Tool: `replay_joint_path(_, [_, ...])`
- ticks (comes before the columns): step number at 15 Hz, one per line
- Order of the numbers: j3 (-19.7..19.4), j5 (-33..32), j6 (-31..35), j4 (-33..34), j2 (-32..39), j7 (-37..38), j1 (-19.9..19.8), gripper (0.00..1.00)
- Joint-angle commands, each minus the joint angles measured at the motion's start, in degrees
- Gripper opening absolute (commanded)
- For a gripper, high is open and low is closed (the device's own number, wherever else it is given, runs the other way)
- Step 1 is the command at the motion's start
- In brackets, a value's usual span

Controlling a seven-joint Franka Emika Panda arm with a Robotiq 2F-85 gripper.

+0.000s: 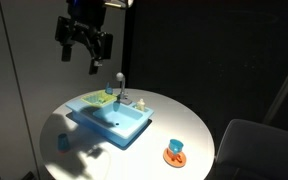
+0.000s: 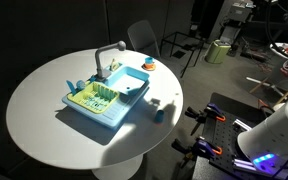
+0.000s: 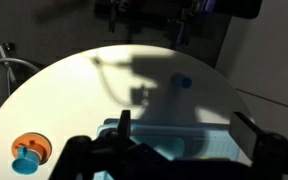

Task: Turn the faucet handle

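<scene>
A thin grey faucet [image 1: 121, 85] with a rounded whitish head stands at the back edge of the light-blue basin [image 1: 104, 122] on the round white table. It also shows in an exterior view [image 2: 106, 58] with the basin [image 2: 112, 108]. The faucet handle is a tiny pale knob at the faucet's foot [image 2: 113, 68], too small to make out well. My gripper [image 1: 85, 47] hangs open and empty, high above the basin and left of the faucet. In the wrist view the gripper [image 3: 184, 126] is spread wide over the basin [image 3: 179, 145]; the faucet is hidden there.
An orange dish with a blue piece [image 1: 175, 152] [image 2: 150, 65] [image 3: 27, 152] and a small blue cup [image 1: 64, 142] [image 2: 159, 110] [image 3: 182, 82] sit on the table. A green and yellow rack [image 2: 89, 97] fills one end of the basin. A chair [image 2: 142, 38] stands behind the table.
</scene>
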Motion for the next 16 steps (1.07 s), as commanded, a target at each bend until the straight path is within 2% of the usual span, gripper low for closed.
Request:
replay_joint_path(1, [-1.5, 1.0, 1.5, 6.7, 4.3, -0.7, -1.7, 1.0])
replay_joint_path(7, [-2.5, 4.5, 10.9, 13.1, 10.7, 3.3, -3.7, 1.0])
replay_joint_path(11, [-1.5, 7.0, 18.0, 15.9, 15.4, 12.5, -4.8, 1.0])
replay_joint_path(16, [-0.3, 7.1, 22.3, 18.6, 19.8, 20.2, -4.8, 1.0])
